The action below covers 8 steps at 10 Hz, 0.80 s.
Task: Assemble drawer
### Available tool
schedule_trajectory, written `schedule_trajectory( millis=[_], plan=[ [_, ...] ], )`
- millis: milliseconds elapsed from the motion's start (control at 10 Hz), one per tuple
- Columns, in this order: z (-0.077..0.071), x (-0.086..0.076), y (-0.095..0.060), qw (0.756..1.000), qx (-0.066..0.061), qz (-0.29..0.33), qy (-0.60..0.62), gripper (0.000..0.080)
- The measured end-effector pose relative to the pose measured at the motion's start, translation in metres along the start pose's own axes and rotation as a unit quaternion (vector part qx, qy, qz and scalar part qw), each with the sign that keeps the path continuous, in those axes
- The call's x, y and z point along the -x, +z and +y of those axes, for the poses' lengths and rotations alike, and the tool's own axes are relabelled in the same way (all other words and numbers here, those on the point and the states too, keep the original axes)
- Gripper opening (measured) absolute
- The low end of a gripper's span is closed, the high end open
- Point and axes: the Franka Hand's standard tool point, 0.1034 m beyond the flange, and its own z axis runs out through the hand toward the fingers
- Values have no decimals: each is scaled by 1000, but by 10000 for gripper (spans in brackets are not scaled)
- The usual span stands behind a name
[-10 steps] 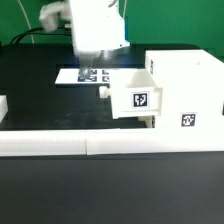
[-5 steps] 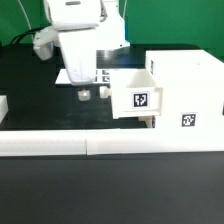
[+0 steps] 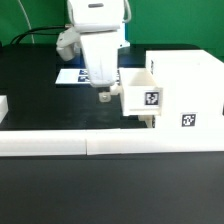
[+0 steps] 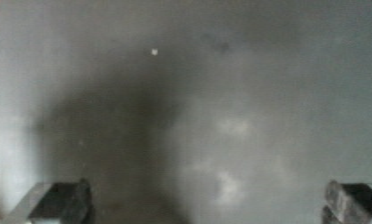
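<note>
The gripper (image 3: 106, 93) hangs low over the black table (image 3: 40, 105), its fingertips just at the knob end of the tray (image 3: 143, 98) and on the exterior view's left of it. In the wrist view both fingers (image 4: 53, 203) stand wide apart at the picture's edges with nothing between them, only a blurred grey-white surface ahead; the jaws are open and hold nothing. The tray sits partly inside the housing (image 3: 185, 92), its tagged side facing the camera and sticking out toward the exterior view's left. The housing stands at the exterior view's right, against the border wall (image 3: 60, 146) that runs along the front. The marker board (image 3: 72, 76) lies flat on the table behind the gripper, partly hidden by the arm.
</note>
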Motion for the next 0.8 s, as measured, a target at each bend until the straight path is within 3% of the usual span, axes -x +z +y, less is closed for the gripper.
schedule_trajectory(
  millis=[500, 800],
  plan=[
    [15, -43, 1, 1000, 6, 8, 19, 648],
    [16, -46, 1, 999, 5, 8, 47, 648]
  ],
)
